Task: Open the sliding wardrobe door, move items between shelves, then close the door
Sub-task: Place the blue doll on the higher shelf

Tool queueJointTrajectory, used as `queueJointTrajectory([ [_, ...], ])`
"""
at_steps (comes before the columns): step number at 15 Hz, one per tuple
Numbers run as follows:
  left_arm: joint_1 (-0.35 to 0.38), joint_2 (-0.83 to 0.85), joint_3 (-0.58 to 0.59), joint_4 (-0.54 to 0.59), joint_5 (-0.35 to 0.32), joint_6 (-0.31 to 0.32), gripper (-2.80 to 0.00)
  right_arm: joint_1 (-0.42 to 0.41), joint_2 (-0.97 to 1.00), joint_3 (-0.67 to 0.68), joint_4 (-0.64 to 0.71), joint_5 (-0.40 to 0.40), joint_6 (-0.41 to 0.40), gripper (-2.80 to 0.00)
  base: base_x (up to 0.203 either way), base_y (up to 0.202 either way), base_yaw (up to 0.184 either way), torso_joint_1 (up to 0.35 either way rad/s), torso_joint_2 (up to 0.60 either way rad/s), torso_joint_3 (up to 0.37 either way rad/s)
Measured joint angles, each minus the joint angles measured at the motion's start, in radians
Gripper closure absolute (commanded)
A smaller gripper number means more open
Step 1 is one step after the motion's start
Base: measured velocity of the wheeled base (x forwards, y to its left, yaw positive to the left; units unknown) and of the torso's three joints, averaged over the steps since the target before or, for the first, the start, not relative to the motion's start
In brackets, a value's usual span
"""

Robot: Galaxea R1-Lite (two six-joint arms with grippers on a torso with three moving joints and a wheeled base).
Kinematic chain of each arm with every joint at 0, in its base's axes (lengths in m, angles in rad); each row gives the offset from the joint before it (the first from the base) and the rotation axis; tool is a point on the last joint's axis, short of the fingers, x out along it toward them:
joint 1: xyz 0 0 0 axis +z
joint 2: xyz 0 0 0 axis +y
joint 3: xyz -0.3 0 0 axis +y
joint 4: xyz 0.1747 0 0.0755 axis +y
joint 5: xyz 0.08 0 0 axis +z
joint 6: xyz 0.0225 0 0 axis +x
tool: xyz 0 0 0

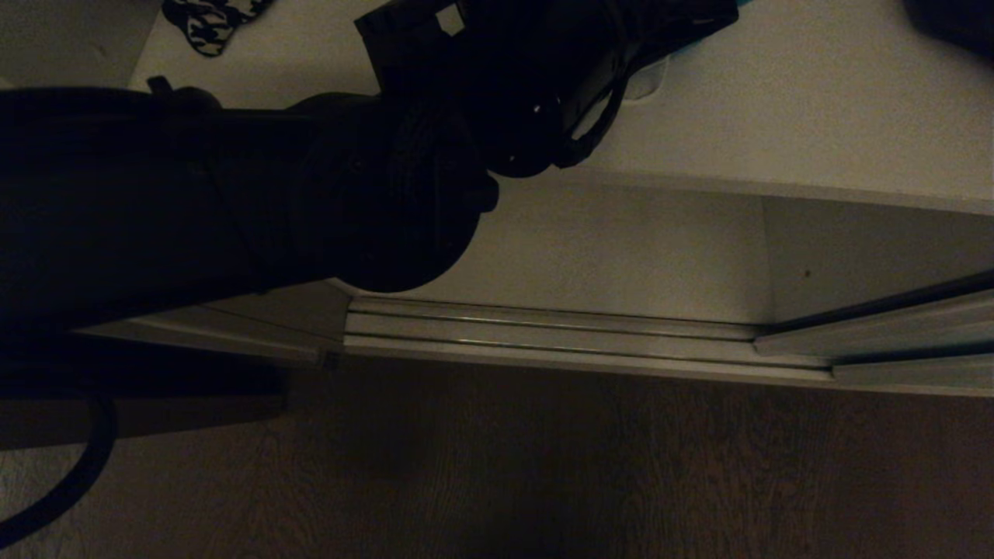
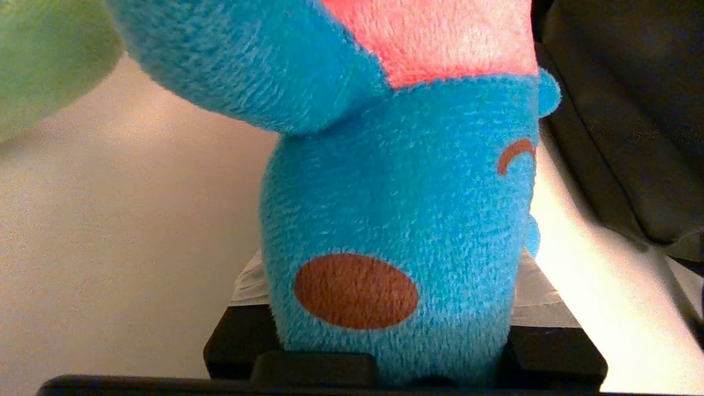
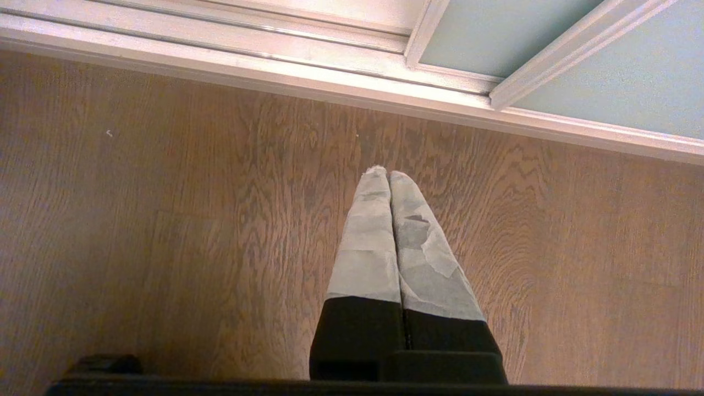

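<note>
From the head view, the left arm is a big dark shape that reaches over the upper shelf. Its gripper is lost in the dark there, so this view does not show the fingers. The lower shelf sits one step down, just behind the floor track. A black-and-white bag lies near the far left corner of the upper shelf.

The left wrist view shows what the head view hides. The teal toy is stuck between the fingers of the left gripper, which are part way closed and squeeze it on both sides. The toy's long side points straight away from the fingers. The green toy is close by, and a big black bag is on the other side. I think the toy must next be let go here on the upper shelf.

In the right wrist view, the right gripper hangs over the wooden floor, pressed shut and empty, near the sliding wardrobe door.
</note>
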Motion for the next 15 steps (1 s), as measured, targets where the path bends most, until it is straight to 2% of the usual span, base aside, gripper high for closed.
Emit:
queueJointTrajectory([
  [4, 0.008, 0.013, -0.001, -0.016, 0.021, 0.020, 0.00, 0.000, 0.000, 0.000, 0.000, 0.000, 0.000, 0.00, 0.000, 0.000, 0.000, 0.000, 0.00, 0.000],
  [9, 0.012, -0.001, -0.001, -0.014, -0.002, 0.033, 0.00, 0.000, 0.000, 0.000, 0.000, 0.000, 0.000, 0.00, 0.000, 0.000, 0.000, 0.000, 0.00, 0.000],
  [11, 0.012, -0.018, -0.001, -0.012, -0.005, 0.063, 0.00, 0.000, 0.000, 0.000, 0.000, 0.000, 0.000, 0.00, 0.000, 0.000, 0.000, 0.000, 0.00, 0.000],
  [12, 0.012, -0.023, -0.001, -0.011, -0.002, 0.073, -2.80, 0.000, 0.000, 0.000, 0.000, 0.000, 0.000, 0.00, 0.000, 0.000, 0.000, 0.000, 0.00, 0.000],
  [15, 0.011, -0.028, -0.001, -0.019, 0.001, 0.094, -2.80, 0.000, 0.000, 0.000, 0.000, 0.000, 0.000, 0.00, 0.000, 0.000, 0.000, 0.000, 0.00, 0.000],
])
